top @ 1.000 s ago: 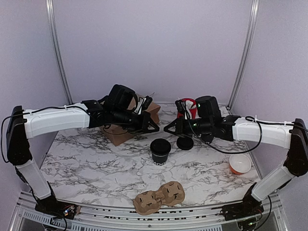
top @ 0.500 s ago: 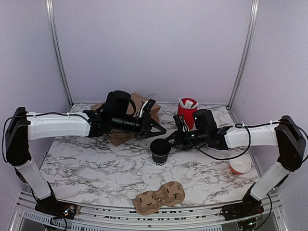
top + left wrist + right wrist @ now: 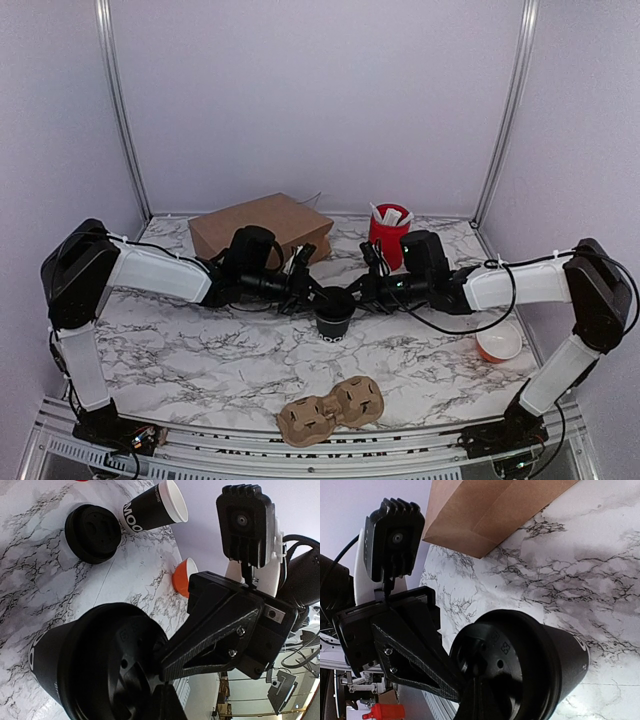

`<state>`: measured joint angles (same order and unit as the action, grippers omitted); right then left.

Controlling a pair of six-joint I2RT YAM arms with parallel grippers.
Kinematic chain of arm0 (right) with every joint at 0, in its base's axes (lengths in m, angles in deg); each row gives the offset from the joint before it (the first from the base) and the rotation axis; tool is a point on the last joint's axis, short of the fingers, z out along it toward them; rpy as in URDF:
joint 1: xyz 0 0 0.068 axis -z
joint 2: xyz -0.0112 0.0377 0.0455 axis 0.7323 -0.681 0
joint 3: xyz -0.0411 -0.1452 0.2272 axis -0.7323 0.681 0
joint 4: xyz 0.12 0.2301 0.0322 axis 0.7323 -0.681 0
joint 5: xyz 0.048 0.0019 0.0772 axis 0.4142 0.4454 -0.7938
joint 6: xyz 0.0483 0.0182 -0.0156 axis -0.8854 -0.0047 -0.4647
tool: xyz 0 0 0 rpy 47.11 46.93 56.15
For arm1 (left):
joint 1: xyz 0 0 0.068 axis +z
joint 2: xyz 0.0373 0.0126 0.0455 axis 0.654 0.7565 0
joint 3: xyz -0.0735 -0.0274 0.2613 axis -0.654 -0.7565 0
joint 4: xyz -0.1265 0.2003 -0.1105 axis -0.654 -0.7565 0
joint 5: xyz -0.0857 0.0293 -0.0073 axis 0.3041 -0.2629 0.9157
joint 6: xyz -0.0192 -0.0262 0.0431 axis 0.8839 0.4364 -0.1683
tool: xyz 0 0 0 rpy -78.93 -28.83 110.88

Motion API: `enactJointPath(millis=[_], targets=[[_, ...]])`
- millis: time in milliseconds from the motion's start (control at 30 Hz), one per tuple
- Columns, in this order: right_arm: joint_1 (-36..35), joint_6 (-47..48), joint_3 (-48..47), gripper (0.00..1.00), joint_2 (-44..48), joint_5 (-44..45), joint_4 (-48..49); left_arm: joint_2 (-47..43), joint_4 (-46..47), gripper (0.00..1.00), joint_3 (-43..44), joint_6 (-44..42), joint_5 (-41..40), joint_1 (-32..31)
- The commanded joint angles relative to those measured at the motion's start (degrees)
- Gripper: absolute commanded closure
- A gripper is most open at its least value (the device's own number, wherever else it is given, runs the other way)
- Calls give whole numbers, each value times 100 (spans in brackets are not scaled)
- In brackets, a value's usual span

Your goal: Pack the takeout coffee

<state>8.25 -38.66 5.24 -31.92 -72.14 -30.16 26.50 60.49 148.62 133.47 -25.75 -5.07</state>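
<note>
Lidding step: cup mid-table, lid on. Tips of left gripper and right gripper meeting on the lid, both fully closed, holding nothing (pressing it home, probably). Next: back off, reopen, grasp cup, set in carrier at near edge.

One high view, two close wrist views.
The top camera looks down from above the near edge over the whole bench; both wrist cameras sit close against the lidded takeout coffee, facing each other across it.
</note>
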Motion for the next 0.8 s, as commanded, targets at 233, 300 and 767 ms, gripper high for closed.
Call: enactJointPath(millis=[233,300,767], targets=[[42,80,-114,100,16,28,-173,-488,-771,100,212,-165,-167,-6],[27,159,-228,100,53,79,-271,-649,-883,100,276,-229,-208,-1],[-584,1863,-1962,60,368,2557,-3161,-1689,-2809,65,807,-1560,-1729,16]])
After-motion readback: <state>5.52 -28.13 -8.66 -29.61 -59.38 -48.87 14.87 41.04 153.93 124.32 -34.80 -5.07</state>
